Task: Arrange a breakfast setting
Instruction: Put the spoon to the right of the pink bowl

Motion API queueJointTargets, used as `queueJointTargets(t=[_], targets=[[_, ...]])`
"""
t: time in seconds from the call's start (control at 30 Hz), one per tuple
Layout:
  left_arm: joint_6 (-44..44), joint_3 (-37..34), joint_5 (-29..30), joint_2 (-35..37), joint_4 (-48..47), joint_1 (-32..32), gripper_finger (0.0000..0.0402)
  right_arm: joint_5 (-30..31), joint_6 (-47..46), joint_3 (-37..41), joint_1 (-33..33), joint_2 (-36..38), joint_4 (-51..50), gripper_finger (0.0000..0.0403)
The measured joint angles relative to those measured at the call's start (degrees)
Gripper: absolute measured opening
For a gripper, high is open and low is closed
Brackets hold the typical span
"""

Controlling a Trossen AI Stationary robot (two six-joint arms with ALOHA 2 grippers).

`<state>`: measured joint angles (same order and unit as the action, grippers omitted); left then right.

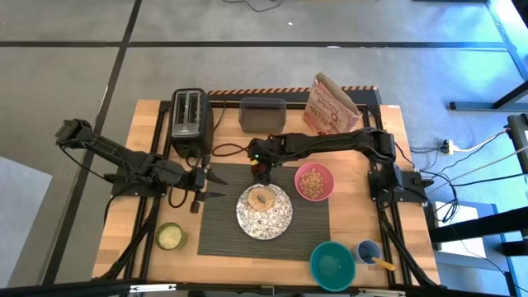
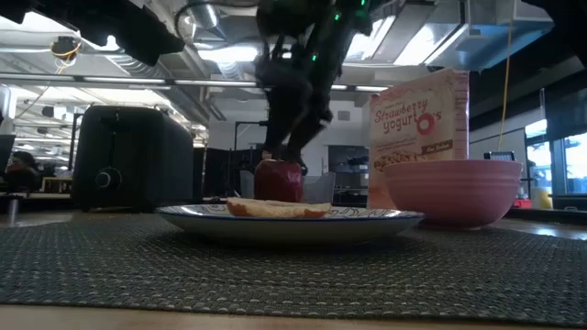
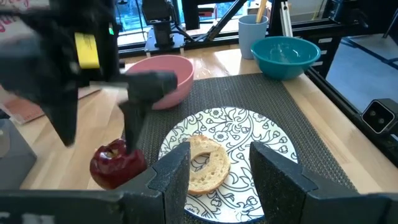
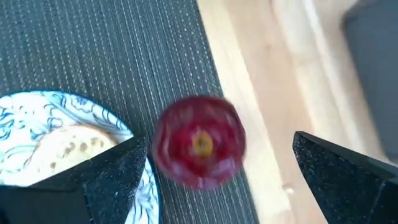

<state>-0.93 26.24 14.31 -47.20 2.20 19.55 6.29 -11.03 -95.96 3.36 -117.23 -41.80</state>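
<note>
Ribbed dark grey mat (image 2: 293, 275) fills the whole lower band of the low view, and on it stands the white plate with black pattern (image 2: 289, 220), the toasted bagel (image 2: 275, 208) lying flat in its middle. Behind the plate, centre frame, sits the small red apple (image 2: 278, 180), with the right gripper (image 2: 293, 137) hanging just above it. In the right wrist view that gripper's two dark fingers stand wide apart on either side of the apple (image 4: 199, 142) without touching it; the apple rests on the mat close to the mat's edge, bare wood beyond, and just beside the plate's rim.

In the high view the plate (image 1: 264, 209) lies at the middle of the mat (image 1: 264, 216), and the pink bowl (image 1: 314, 181) sits at the mat's upper right corner, partly over the edge. The right gripper (image 1: 261, 171) is at the mat's upper edge, centre frame. The left gripper (image 1: 210, 186) waits at the mat's left edge, its fingers parted and holding nothing; its wrist view looks across the bagel and plate. Open mat remains to the plate's left, right and below.

Off the mat, along the frame's bottom, stand a teal bowl (image 1: 332, 264) and a green cup with pale yellowish contents (image 1: 169, 236); a black toaster (image 1: 190, 120) sits at upper left of the table.
</note>
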Motion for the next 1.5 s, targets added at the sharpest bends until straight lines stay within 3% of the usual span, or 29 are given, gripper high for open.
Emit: queueJointTargets(t=[0.27, 0.53, 1.07, 1.33, 1.5], targets=[[0.0, 0.0, -0.1, 0.0, 0.0, 0.0, 0.016, -0.8, -4.0, -1.2, -1.4, 8.8, -10.9, 0.0392], [-1.2, 0.0, -0.4, 0.0, 0.0, 0.0, 0.016, 5.9, -17.3, 0.9, -10.0, 18.8, -24.6, 0.0392], [-2.0, 0.0, -0.3, 0.0, 0.0, 0.0, 0.016, 6.1, -60.0, 28.3, -29.5, 42.9, -26.4, 0.0392], [-2.0, 0.0, -0.3, 0.0, 0.0, 0.0, 0.016, 3.7, -77.3, 32.7, -39.6, 44.9, -29.5, 0.0392], [-1.9, 0.0, -0.2, 0.0, 0.0, 0.0, 0.016, 3.1, -78.8, 33.9, -40.5, 44.6, -25.1, 0.0392]])
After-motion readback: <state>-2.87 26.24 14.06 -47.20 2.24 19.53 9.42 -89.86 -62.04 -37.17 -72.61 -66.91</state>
